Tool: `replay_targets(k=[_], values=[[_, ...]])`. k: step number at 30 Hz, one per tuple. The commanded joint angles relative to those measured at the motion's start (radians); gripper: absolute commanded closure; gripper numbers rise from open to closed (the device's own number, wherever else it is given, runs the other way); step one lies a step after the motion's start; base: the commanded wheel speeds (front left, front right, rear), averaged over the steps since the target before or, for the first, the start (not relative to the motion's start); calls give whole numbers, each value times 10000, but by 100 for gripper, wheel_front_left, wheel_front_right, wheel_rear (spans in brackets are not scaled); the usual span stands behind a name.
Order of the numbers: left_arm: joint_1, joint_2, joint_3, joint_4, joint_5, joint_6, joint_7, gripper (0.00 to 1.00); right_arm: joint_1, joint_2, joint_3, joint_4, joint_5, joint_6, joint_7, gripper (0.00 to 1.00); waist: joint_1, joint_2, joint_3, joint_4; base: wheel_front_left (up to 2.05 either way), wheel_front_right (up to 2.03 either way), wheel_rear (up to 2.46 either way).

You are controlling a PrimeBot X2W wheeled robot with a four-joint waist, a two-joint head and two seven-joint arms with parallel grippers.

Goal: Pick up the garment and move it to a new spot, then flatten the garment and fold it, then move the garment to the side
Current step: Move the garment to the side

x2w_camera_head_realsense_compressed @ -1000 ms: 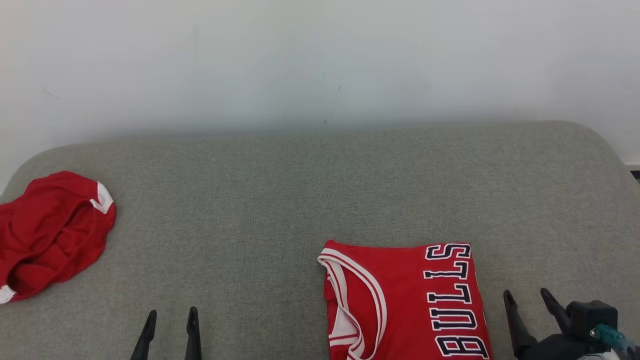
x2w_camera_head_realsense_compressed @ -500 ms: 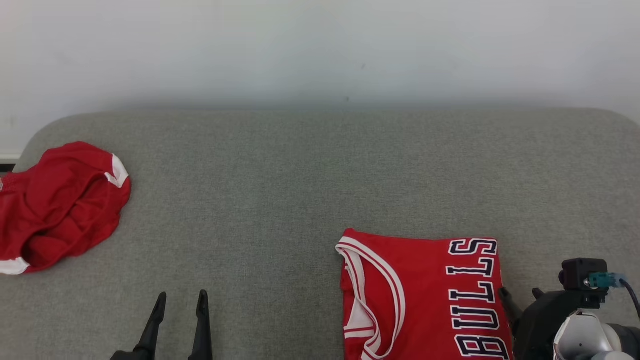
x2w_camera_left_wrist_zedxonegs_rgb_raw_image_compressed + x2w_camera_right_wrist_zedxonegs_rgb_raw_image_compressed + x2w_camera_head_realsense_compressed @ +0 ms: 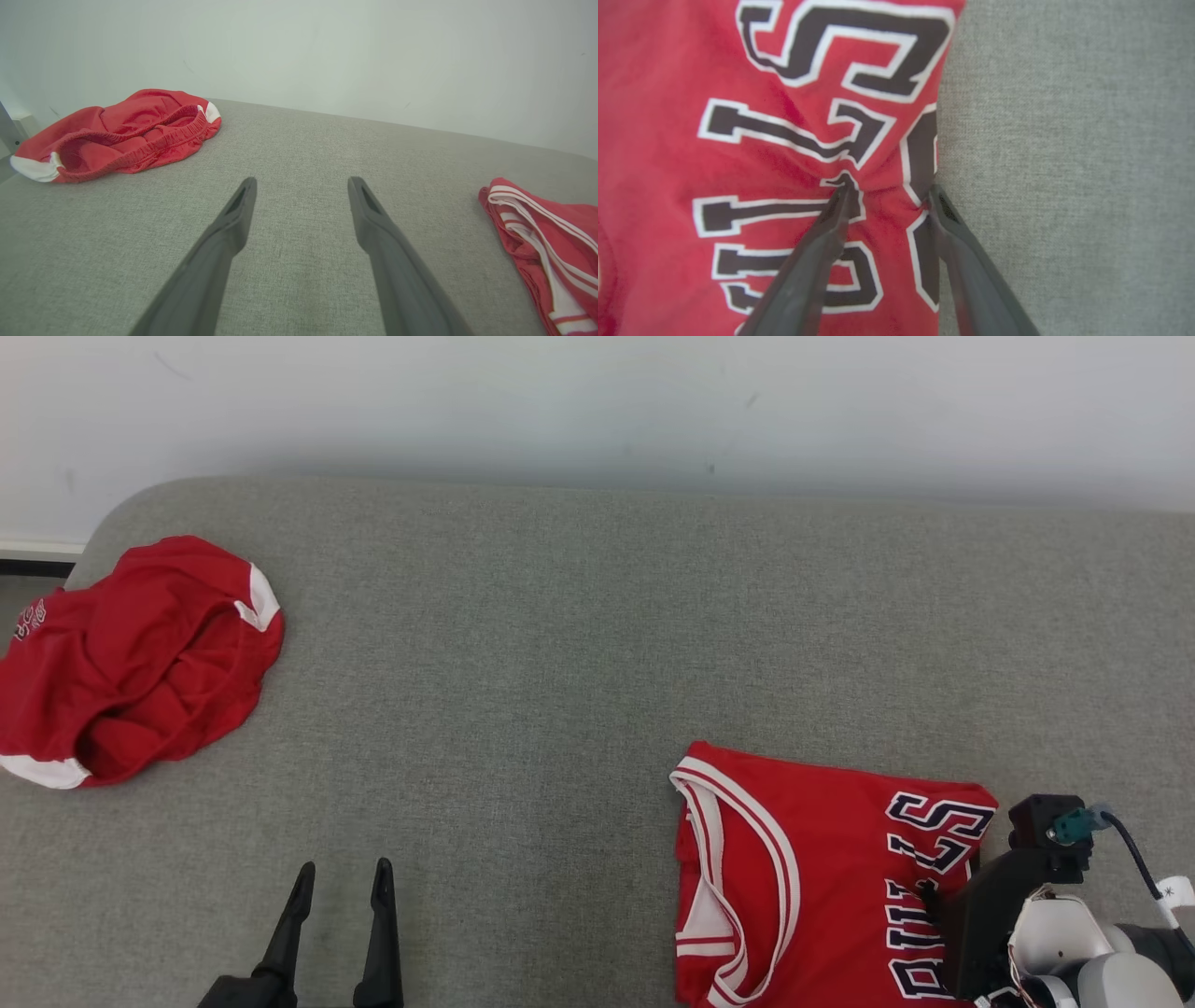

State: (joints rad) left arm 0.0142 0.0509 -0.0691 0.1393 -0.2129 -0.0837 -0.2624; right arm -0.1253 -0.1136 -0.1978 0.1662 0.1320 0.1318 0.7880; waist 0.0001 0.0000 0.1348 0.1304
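Nearly done: on the grey couch [image 3: 597, 644], the folded jersey [image 3: 803, 859] lies at the front edge, right of middle, awaiting its move aside. Right gripper [image 3: 887, 193], beside it a second ago, now is closing on its bunched right hem; left gripper [image 3: 341, 882] hangs spread.

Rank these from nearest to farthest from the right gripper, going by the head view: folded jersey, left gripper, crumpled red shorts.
1. Folded jersey: under the right gripper, lower right.
2. Left gripper: bottom, left of centre.
3. Crumpled red shorts: far left.
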Motion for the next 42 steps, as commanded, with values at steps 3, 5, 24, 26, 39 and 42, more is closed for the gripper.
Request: replay_targets(k=[3,5,24,26,39,42], values=[[-106,-9,-49,-97,77,8,-30,0,-31,-291,315,75,-112,-20,399,100,-1,0,110,-141,0,0,0],[-137,-9,-24,-147,125,-6,-30,0,-246,-627,453,-61,-156,-20,432,100,-1,0,176,-323,0,0,0],[-1567,242,-20,-1881,918,-397,-30,0,-3603,-4509,838,1458,-418,-20,-1289,100,-1,0,2746,-2684,0,0,0],[-1800,366,-96,-2110,982,-400,-30,0,-4119,-4577,381,1899,-574,-20,-1669,100,-1,0,3178,-2832,0,0,0],[-2252,1001,-639,-2579,1123,-452,-30,0,-6047,-4702,-2329,4249,-2178,-20,-4288,100,-1,0,4568,-3187,0,0,0],[-2274,1029,-661,-2525,1105,-455,-30,0,-6222,-4602,-2411,4454,-2452,-20,-4788,22,-1,0,4568,-3171,0,0,0]])
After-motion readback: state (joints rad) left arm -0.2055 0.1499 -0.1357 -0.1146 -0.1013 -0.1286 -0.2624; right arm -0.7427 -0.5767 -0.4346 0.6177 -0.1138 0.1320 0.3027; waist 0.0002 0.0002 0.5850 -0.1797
